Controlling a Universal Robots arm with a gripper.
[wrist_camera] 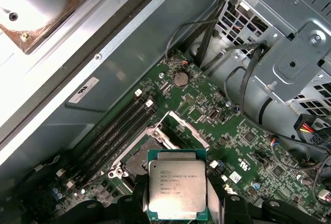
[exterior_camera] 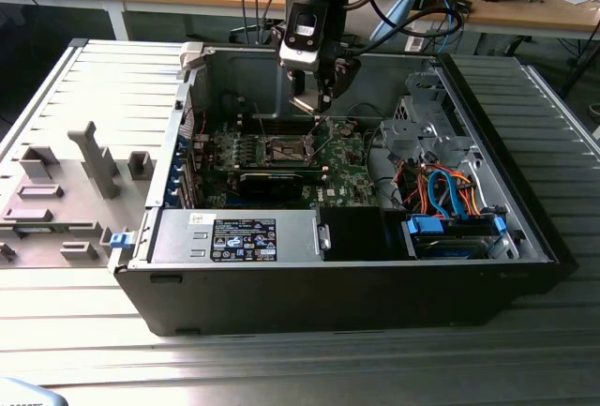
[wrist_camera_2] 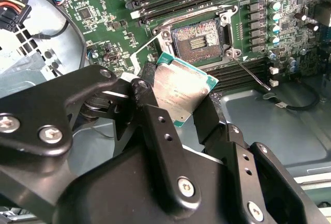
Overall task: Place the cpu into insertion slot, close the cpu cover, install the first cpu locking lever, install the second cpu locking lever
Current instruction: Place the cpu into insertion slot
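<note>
Gripping the cpu [wrist_camera: 177, 190], fingers [wrist_camera_2: 209, 118] hang above case [exterior_camera: 375, 284] on ribbed table [exterior_camera: 281, 368].

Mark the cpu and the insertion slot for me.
cpu [wrist_camera: 177, 190], first wrist view, middle of its silver metal top.
insertion slot [wrist_camera_2: 199, 38], second wrist view, centre of the open socket.

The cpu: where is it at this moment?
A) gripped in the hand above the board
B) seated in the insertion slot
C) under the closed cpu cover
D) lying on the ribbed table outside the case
A: the cpu is clamped in the hand, clear of the green board, while the insertion slot lies bare.
</note>
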